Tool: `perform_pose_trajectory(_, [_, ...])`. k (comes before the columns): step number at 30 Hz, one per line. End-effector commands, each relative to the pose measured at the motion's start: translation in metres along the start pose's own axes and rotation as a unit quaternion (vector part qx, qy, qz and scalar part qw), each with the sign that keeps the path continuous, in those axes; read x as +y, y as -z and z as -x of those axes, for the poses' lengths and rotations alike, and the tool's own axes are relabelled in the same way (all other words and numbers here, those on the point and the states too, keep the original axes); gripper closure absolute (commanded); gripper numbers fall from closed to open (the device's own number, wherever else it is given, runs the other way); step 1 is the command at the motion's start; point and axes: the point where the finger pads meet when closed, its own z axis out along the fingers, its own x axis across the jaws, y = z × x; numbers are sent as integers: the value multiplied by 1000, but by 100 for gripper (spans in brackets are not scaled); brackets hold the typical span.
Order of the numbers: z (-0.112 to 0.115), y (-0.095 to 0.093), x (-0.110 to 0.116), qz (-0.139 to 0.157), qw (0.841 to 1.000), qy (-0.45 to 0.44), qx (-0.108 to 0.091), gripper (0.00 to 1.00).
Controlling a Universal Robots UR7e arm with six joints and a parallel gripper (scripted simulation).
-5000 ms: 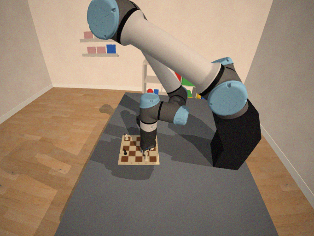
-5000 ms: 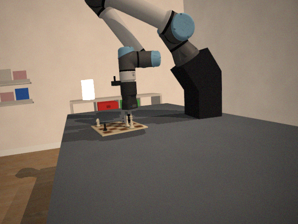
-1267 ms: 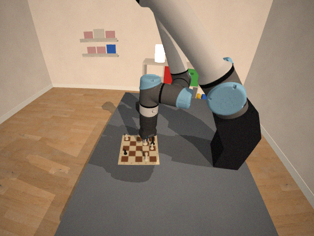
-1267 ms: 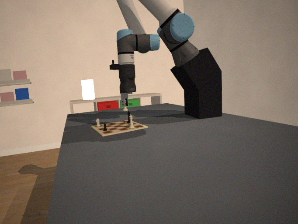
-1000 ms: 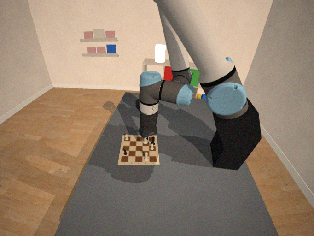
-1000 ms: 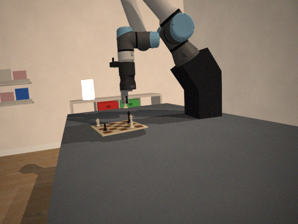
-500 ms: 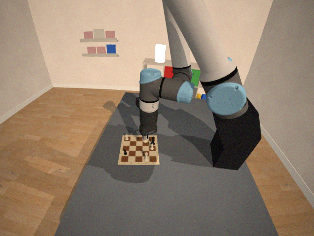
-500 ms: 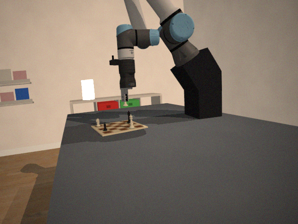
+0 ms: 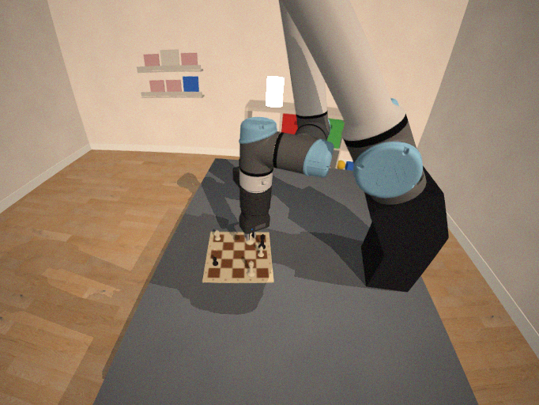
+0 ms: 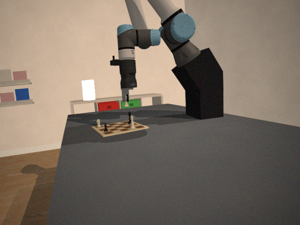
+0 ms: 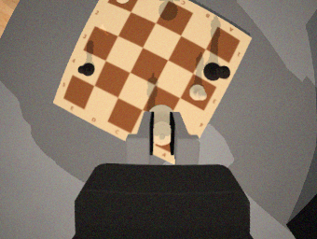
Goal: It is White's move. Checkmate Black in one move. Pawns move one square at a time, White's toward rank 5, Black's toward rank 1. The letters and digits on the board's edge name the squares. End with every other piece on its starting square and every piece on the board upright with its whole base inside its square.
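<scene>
Wrist view: gripper [image 9: 249, 235] [image 10: 125, 100] [image 11: 161, 125] fingers narrowly parted, clamped on a pale, round-based chess piece [image 9: 250, 240] [image 10: 126, 104] [image 11: 161, 135]; slip or twist in that grip could set it down tilted or over a line; tall black chess piece [image 9: 261, 241] [image 10: 129, 117] [image 11: 213, 71] near a landing path, could be knocked by a finger.

Exterior view: held piece aloft above the checkered square board [image 9: 239, 254] [image 10: 104, 136] [image 11: 113, 79]; early release would topple it.

Top view: red box-shaped bin [image 9: 288, 123] [image 10: 104, 106] and green one [image 9: 335, 134] [image 10: 137, 103] on shelving; contents unseen.

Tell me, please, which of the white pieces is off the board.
The one in the gripper; the others stand on the board.
</scene>
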Motion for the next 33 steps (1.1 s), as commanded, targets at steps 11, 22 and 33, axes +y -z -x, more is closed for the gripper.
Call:
perform_pose_trajectory(11, [-5, -1, -11, 2, 996, 85, 2, 100])
perform_pose_trajectory(22, [-13, -2, -30, 4, 973, 232, 3, 100])
perform_pose_trajectory(33, [-22, -2, -47, 4, 927, 375, 2, 100])
